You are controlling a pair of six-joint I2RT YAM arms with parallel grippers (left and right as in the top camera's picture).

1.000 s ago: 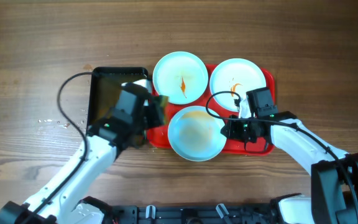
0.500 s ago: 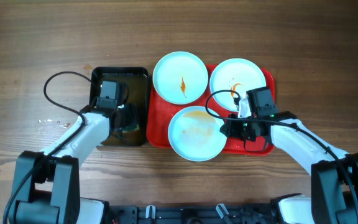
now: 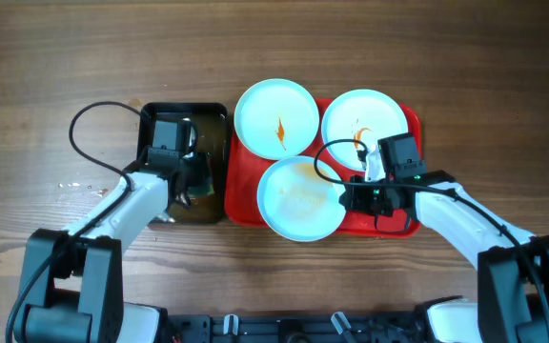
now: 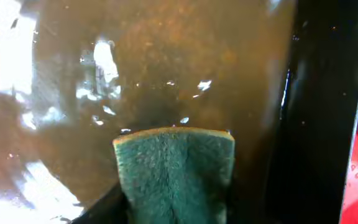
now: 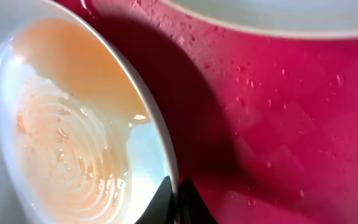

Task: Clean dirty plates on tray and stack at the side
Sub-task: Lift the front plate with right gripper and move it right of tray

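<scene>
Left hand: I see my left hand (image 3: pixel 192 179) down in the black basin (image 3: pixel 151 118), which sits on the bench (image 3: pixel 46 67) just left of the tray. It is opening around a green sponge (image 4: pixel 175 170), which sticks out over murky brown water (image 4: pixel 166 68).
Right hand: my right hand (image 5: pixel 170 200) is pinched tight on the right rim of the front plate (image 3: pixel 300 199), with one finger on either side of the rim.
Front plate: it lies at the near edge of the red tray (image 3: pixel 240 195). A pale orange smear spreads across its middle, and a dark shadow lies on the tray beneath the gripped edge.
Back-left plate: the back-left plate (image 3: pixel 275 117) overhangs the tray's far-left corner, with an orange-red streak at its centre.
Back-right plate: the back-right plate (image 3: pixel 363 118) sits in the far-right corner with small orange marks. My right arm partly covers it.
</scene>
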